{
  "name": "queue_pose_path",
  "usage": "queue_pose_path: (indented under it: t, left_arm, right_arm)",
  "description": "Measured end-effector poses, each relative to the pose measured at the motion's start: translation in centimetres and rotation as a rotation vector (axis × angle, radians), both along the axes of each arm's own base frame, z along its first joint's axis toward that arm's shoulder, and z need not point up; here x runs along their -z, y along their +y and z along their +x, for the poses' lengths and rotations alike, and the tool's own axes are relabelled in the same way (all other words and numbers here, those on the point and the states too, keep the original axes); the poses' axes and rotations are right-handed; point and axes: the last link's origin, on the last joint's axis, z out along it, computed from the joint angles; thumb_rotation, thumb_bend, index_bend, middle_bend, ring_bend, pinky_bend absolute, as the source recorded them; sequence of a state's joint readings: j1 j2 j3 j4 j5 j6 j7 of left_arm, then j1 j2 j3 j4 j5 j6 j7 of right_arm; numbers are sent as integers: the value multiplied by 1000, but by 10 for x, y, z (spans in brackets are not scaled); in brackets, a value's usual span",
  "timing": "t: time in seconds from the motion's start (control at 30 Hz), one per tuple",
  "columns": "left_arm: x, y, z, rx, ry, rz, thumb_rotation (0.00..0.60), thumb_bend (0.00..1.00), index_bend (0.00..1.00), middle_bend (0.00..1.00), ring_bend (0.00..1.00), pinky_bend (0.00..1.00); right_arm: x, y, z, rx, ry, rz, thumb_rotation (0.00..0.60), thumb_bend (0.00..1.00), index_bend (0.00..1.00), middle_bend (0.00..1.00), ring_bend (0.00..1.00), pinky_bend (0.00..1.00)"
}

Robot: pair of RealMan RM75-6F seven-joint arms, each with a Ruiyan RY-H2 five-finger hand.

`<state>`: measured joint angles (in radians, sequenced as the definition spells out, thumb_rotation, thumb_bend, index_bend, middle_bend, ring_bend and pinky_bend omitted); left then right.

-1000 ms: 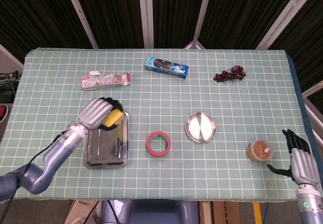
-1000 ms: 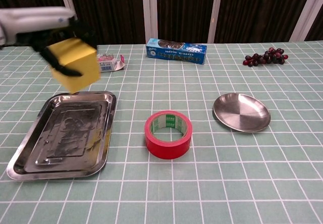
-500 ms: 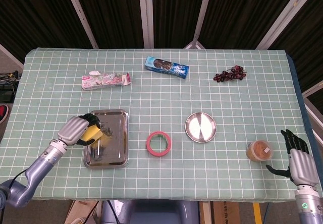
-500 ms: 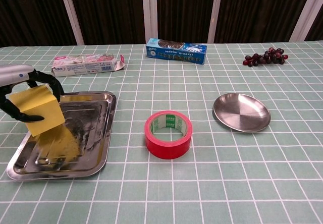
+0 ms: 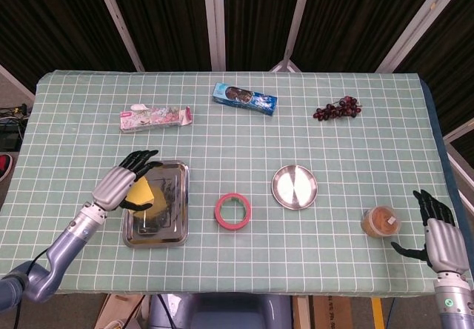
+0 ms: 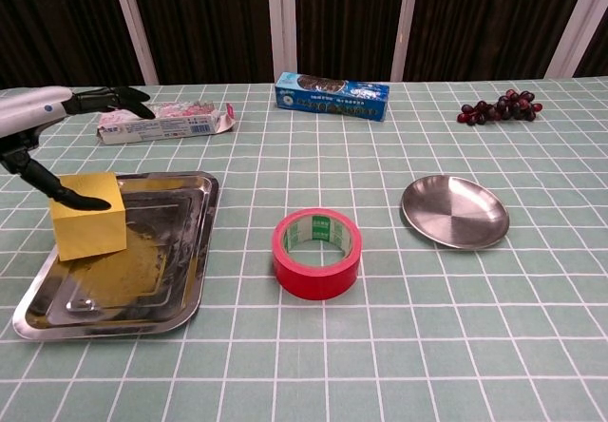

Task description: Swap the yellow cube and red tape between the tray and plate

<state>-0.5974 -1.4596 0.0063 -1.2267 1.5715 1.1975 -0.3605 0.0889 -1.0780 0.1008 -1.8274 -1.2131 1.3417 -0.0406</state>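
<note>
Left hand [image 6: 43,127]: spread wide above the left rim of the tray, holding nothing — the long fingers [image 5: 141,158] reach out flat over the top of the cube and the thumb lies against or just over the cube's upper left edge; whether it touches cannot be told.
Yellow cube [image 6: 88,216]: sitting in the tray [image 6: 180,279] at its left side, slightly tilted against the rim, its yellow mirrored in the shiny metal beside it.
Red tape [image 6: 316,252]: lying flat on the tablecloth between tray and plate, touching neither, hole facing up.
Plate [image 6: 454,211]: a round metal dish to the right of the tape, with nothing in it.
Right hand [image 5: 437,234]: at the far right front corner of the table in the head view, fingers apart and pointing up, holding nothing — outside the chest view.
Jar [image 5: 381,221]: a small round container with brownish contents, just beside the right hand.
Back of table: a pink box [image 6: 163,121] on the left, a blue box [image 6: 332,96] in the middle, a bunch of dark grapes [image 6: 499,107] on the right, all well apart from the tray and plate.
</note>
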Motion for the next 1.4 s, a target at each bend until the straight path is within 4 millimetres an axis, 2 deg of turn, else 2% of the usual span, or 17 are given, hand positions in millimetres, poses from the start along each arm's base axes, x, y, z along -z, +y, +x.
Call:
queue_pose_path:
  t: [0.13,0.27,0.4,0.5,0.73,0.93,1.1,1.4]
  left_arm:
    - [-15,-10,-2,-2,-4,61,600,0,183,0,0,50]
    - [-41,-25,-8,-1,26,240,600,0,189,0,0,54]
    - [-79,-64,-39,-82,109,442,600,0,190,0,0,54]
    - [-96,-89,-57,-148,110,505,600,0,190,0,0,54]
    - [-92,-97,-59,-185,77,530,600,0,190,0,0,54]
    - [-92,-95,-62,-213,96,556,600,7,190,0,0,54]
    - [-103,-101,-70,-227,74,559,600,13,190,0,0,54]
    - [-105,-100,-75,-246,106,561,600,13,190,0,0,54]
  right_arm:
    - [1,0,2,-21,11,15,600,65,4,0,0,0]
    - [8,-3,10,-69,7,53,600,66,13,0,0,0]
    - [21,-14,30,-167,-14,128,600,44,13,0,0,0]
    - [35,-27,55,-264,-41,218,600,37,13,0,0,0]
    - [87,-71,135,-461,-143,481,600,37,0,0,0,0]
    - [122,-97,182,-475,-226,574,600,37,0,0,0,0]
    - [145,-109,205,-470,-239,630,600,37,0,0,0,0]
    - [179,-118,231,-483,-229,683,600,37,0,0,0,0]
